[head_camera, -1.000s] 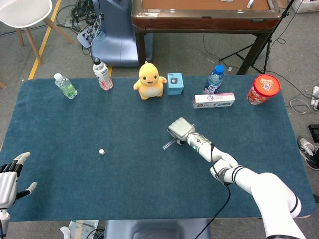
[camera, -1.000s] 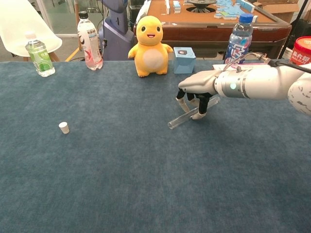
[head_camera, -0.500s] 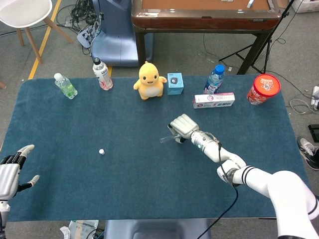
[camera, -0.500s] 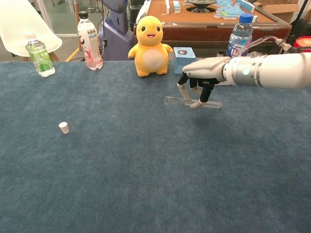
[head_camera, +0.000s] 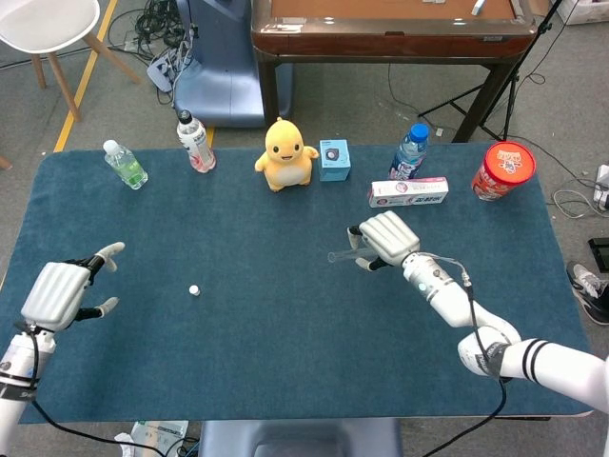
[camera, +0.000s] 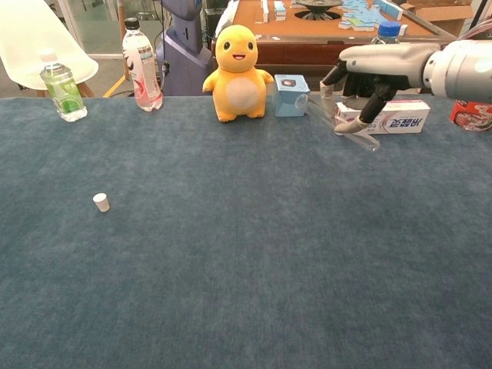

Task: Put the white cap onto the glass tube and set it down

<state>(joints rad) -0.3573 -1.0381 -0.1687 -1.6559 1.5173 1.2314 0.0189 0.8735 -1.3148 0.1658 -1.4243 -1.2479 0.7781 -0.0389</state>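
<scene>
The glass tube (camera: 344, 123) hangs above the tabletop (head_camera: 285, 362), gripped in the right hand (head_camera: 385, 238), whose fingers (camera: 374, 100) curl over it. The white cap (head_camera: 193, 289) lies on the cloth, well left of that hand. Only the head view shows the left hand (head_camera: 59, 293), fingers spread, holding nothing. Since the earlier frames the tube has risen and the left hand has moved inward.

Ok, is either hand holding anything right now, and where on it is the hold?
The right hand holds the glass tube lifted off the table, fingers around its middle with both ends sticking out. The left hand holds nothing, fingers apart.
</scene>
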